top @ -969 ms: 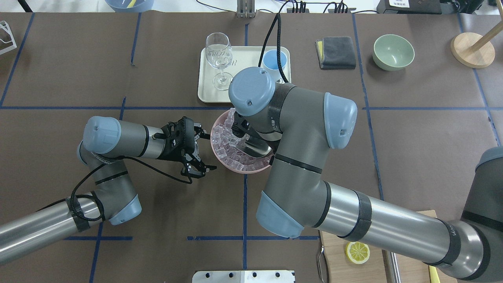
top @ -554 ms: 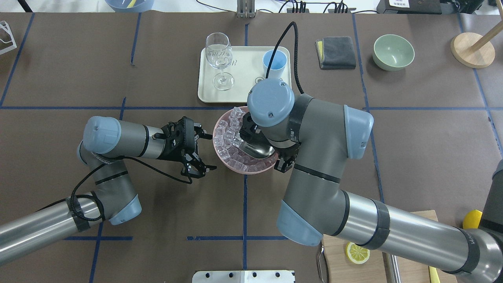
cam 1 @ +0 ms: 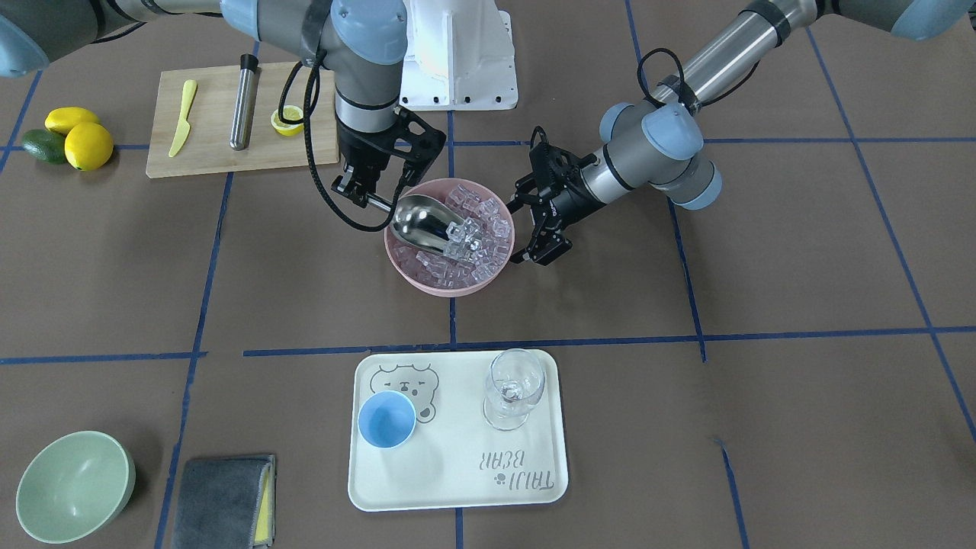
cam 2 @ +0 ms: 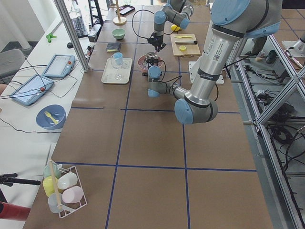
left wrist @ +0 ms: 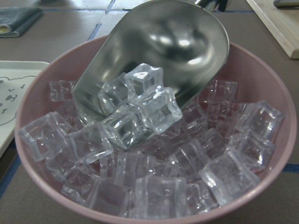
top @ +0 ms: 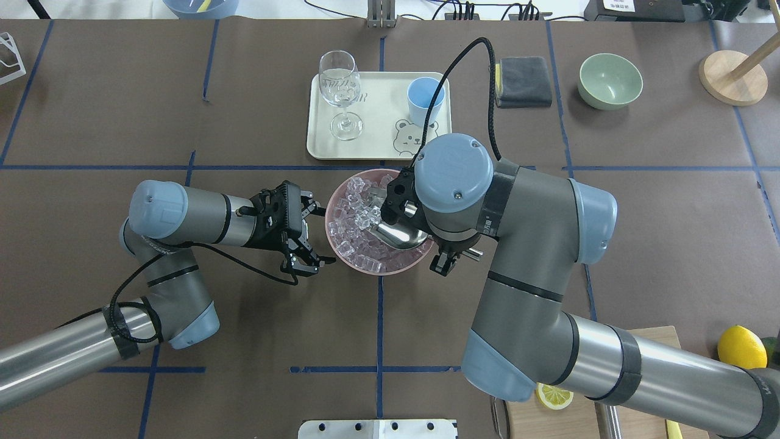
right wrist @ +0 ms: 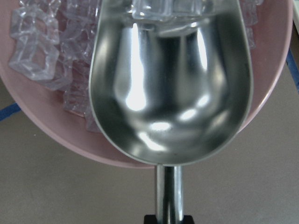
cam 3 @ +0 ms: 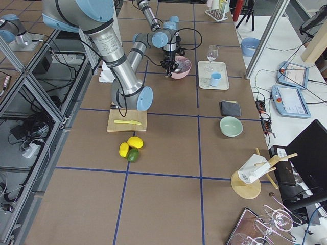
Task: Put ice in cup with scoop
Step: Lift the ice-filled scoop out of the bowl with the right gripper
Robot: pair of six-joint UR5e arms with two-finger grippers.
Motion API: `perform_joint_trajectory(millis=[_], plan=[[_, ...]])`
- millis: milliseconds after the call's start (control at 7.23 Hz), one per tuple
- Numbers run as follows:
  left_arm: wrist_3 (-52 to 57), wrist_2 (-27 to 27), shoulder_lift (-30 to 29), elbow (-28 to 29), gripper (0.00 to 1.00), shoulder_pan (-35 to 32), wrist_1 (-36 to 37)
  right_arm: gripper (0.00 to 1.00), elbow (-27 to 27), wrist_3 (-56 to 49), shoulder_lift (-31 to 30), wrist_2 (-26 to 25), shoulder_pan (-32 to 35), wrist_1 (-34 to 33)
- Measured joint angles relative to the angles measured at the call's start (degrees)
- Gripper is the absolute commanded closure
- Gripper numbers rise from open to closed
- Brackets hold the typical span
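The right gripper [cam 1: 367, 195], clamped on the scoop [cam 1: 422, 223] in the pink bowl [cam 1: 446, 290] of ice [cam 1: 488, 221], is mid-scoop, so next it likely must lift level toward the cup [cam 1: 386, 419] on the tray [cam 1: 457, 427], with the left gripper [cam 1: 521, 233] spread beside the bowl.

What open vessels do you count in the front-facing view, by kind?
Bowls: 2, pink bowl and pale green bowl
Cups: 1, light-blue cup
Stemmed glasses: 1, clear glass
Total: 4

Brown table [top: 670, 244] marked with a blue tape grid [top: 379, 317].
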Motion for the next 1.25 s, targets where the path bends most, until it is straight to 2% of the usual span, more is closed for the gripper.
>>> perform_joint_trajectory(millis=[277, 554, 969, 1246], plan=[[-0.05, 0.0, -0.02, -0.01, 0.0, 0.0, -0.03, 1.0, 3.43, 0.78, -2.67, 0.34, 0.17, 3.32], [-0.08, 0.0, -0.03, -0.07, 0.0, 0.0, -0.06, 1.0, 8.11, 0.88, -5.56, 0.65, 0.63, 2.66], [-0.09, 0.0, 0.0, -0.06, 0.0, 0.0, -0.09, 1.0, 11.28, 1.15, -5.0, 3.04, 3.93, -5.82], [-0.07, 0.0, 0.0, -0.07, 0.0, 0.0, -0.09, 1.0, 10.55, 2.22, -2.36, 7.46, 10.02, -11.53]])
